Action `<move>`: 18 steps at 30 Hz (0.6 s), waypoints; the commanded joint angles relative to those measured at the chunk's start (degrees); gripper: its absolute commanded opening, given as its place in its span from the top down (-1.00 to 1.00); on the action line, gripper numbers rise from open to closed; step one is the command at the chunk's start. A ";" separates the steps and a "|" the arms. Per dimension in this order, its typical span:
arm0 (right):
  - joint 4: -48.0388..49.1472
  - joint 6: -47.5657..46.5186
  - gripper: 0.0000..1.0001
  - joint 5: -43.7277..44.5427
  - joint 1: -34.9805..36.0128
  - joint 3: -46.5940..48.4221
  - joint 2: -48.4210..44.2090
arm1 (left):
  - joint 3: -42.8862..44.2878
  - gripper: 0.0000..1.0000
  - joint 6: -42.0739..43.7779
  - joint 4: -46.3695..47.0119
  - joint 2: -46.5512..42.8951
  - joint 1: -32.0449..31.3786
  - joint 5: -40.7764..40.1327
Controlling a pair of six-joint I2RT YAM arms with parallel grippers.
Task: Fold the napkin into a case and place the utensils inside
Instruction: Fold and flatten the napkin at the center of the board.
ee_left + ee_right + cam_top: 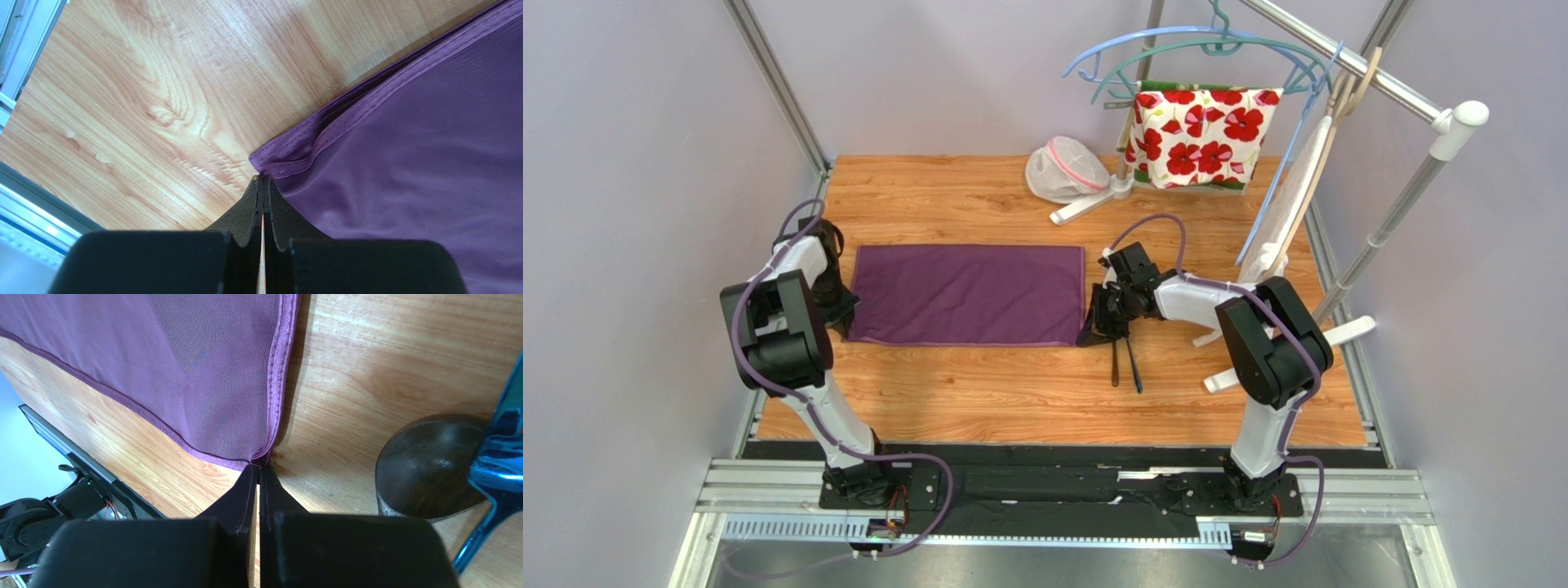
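Although the napkin (971, 294) lies flat on the table (1014, 404) as a wide rectangle, with two layers showing along its edge in the left wrist view, it is not yet a case. I judge one fold done at most, and the narrowing folds that would make a pocket are left. The utensils (1124, 361) lie side by side on bare wood just off the napkin's near right corner, inside nothing, so the loading step is wholly ahead.

Both arms are at the napkin's near corners. The left gripper (263, 184) has its jaws pressed together, tips at what the overhead view suggests is the near left corner. Whether any hem is caught between them I cannot tell. The right gripper (258, 471) likewise has its jaws together. The hem at the near right corner runs straight into its tips, so it seems to be nipping the cloth there.

Just right of the napkin, the bowl of the spoon (430, 471) sits close beside the right gripper, near enough that a careless sweep of that arm could knock it. Well beyond the napkin's far edge stand a white mesh pouch (1069, 169), a flowered cloth (1204, 135) hung on a rack, and some hangers (1210, 49) above it. All are apart from the napkin and look unlikely to hinder a fold.
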 commanded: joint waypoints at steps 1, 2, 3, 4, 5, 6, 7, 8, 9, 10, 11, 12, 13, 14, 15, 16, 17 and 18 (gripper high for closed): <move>1.55 -0.24 1.00 0.93 0.05 -1.22 1.47 | 0.60 1.00 0.65 1.95 0.36 0.56 -0.13; 1.64 -0.16 1.00 0.58 0.05 -1.39 1.56 | -0.09 1.00 0.21 2.03 0.28 0.74 -0.40; 1.81 -0.24 1.00 0.49 0.05 -1.39 1.56 | -0.45 1.00 0.04 2.47 0.28 1.00 -0.40; 1.90 -0.33 1.00 0.40 0.05 -1.48 1.56 | -0.63 1.00 -0.14 2.65 0.36 1.26 -0.23; 2.33 -0.33 1.00 0.23 0.05 -1.66 1.82 | -0.80 1.00 -0.32 2.65 0.28 1.35 0.04; 2.34 -0.33 1.00 0.14 0.05 -1.66 1.91 | -0.80 1.00 -0.32 2.56 0.01 1.35 0.39; 2.34 -0.33 1.00 0.05 0.05 -1.66 1.99 | -0.98 1.00 -0.75 2.73 -1.64 1.35 0.39; 2.34 -0.42 1.00 -0.12 0.05 -1.66 2.17 | -1.85 1.00 -0.93 3.00 -2.96 1.35 0.30; 2.25 -0.42 1.00 -0.21 0.05 -1.66 2.08 | -2.64 1.00 -0.93 4.65 -4.72 1.27 0.21; 2.34 -0.42 1.00 -0.21 0.05 -1.66 2.00 | -3.43 1.00 -0.50 5.63 -8.30 1.27 0.13; 2.43 -0.42 1.00 -0.21 0.05 -1.66 1.82 | -4.75 1.00 -0.32 6.59 -10.16 1.35 -0.48; 2.43 -0.42 1.00 -0.21 -0.12 -1.75 1.91 | -5.28 1.00 0.12 8.60 -11.84 1.27 -0.75; 2.43 -0.42 1.00 -0.21 0.05 -1.66 1.91 | -6.07 1.00 1.08 9.84 -14.64 1.35 -0.93; 2.51 -0.51 1.00 -0.30 0.05 -1.57 1.99 | -5.99 1.00 1.61 10.81 -15.54 1.27 -0.75; 2.52 -0.51 1.00 -0.30 0.05 -1.57 2.26 | -5.82 1.00 1.96 11.69 -15.81 1.27 -0.75; 2.60 -0.51 1.00 -0.39 -0.03 -1.57 2.43 | -4.60 1.00 2.23 11.53 -15.55 1.35 -0.75; 2.78 -0.42 1.00 -0.56 0.05 -1.57 2.61 | -4.06 1.00 2.40 11.53 -15.11 1.35 -0.32; 2.87 -0.51 1.00 -0.74 0.14 -1.57 2.87 | -3.62 1.00 2.49 11.35 -13.97 1.35 -0.14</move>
